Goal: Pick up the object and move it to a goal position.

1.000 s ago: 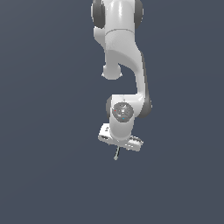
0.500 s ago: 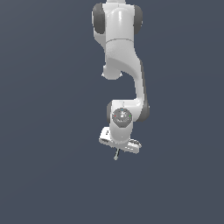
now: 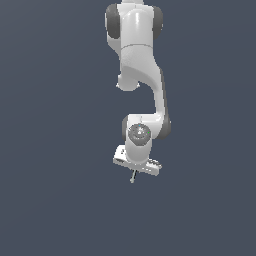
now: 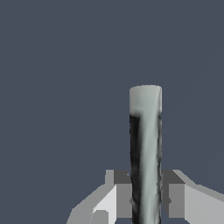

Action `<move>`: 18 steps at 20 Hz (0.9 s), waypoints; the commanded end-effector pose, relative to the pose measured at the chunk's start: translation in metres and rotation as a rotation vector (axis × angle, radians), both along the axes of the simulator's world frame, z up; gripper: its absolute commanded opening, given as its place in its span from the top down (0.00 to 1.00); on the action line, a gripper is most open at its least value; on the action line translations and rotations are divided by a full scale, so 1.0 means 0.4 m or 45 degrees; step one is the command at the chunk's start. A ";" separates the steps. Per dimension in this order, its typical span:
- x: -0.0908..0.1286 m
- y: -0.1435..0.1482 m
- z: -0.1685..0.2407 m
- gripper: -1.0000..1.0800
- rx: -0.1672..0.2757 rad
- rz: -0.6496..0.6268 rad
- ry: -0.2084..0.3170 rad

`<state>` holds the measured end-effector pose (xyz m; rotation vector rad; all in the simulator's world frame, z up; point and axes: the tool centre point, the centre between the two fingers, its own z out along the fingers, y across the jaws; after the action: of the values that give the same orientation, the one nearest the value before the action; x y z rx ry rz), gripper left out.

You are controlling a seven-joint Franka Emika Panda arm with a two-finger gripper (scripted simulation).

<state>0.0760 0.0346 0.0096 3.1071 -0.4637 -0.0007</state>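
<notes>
One arm (image 3: pixel 140 75) shows in the exterior view, white with dark joints, reaching down from the top edge against a plain slate-blue ground. It carries one pincer (image 3: pixel 134 172) at its lower end, the flat white hand tilted so that its end on the exterior view's left sits a little higher than the end on the right. One rod (image 3: pixel 133 177) sticks out below the hand, thin and grey, slanting slightly down toward the exterior view's left, with its lower tip still on the ground.

In the wrist view the rod (image 4: pixel 145 153) appears as one grey cylinder with a dark streak along its side and a pale flat end. Two fingers (image 4: pixel 121 197) are seen, one on each side of it, both pressed against its sides with no gap showing. The pincer (image 4: pixel 145 199) is narrow, closed on the rod and holding it where it lies on the ground
</notes>
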 end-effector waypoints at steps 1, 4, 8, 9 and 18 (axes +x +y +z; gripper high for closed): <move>0.000 0.000 0.001 1.00 0.000 0.000 0.000; -0.001 0.001 0.011 1.00 0.000 0.000 0.000; -0.004 0.002 0.045 1.00 0.000 0.000 0.000; -0.005 0.003 0.057 1.00 0.000 0.000 0.000; -0.021 0.010 0.241 1.00 0.000 0.000 0.000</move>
<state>0.0687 0.0382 0.0897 3.1069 -0.4641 -0.0027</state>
